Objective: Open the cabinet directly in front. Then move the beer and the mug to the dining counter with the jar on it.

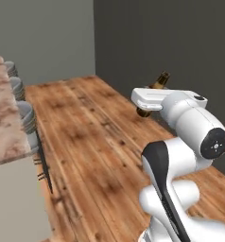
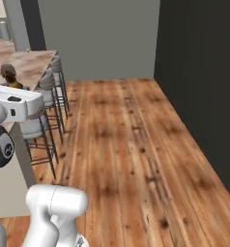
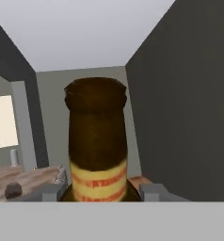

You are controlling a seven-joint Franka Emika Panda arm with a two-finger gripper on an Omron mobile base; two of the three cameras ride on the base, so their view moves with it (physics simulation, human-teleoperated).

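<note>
My gripper (image 3: 102,193) is shut on the beer (image 3: 97,141), a brown glass bottle with a yellowish label that stands between the two fingertips (image 3: 154,192). In the left base view the beer (image 1: 160,81) leans behind the white hand, carried above the wooden floor. The dining counter (image 1: 5,118) runs along the left as a marbled slab and shows again at the far left (image 2: 32,62). A small dark round thing on it, probably the jar (image 3: 12,189), is too small to make out. The mug and the cabinet are out of view.
Round grey stools (image 1: 25,116) line the counter's edge, seen also in the right base view (image 2: 49,94). A dark wall (image 2: 199,87) bounds the right side. Wooden floor (image 2: 126,144) lies between the wall and the stools.
</note>
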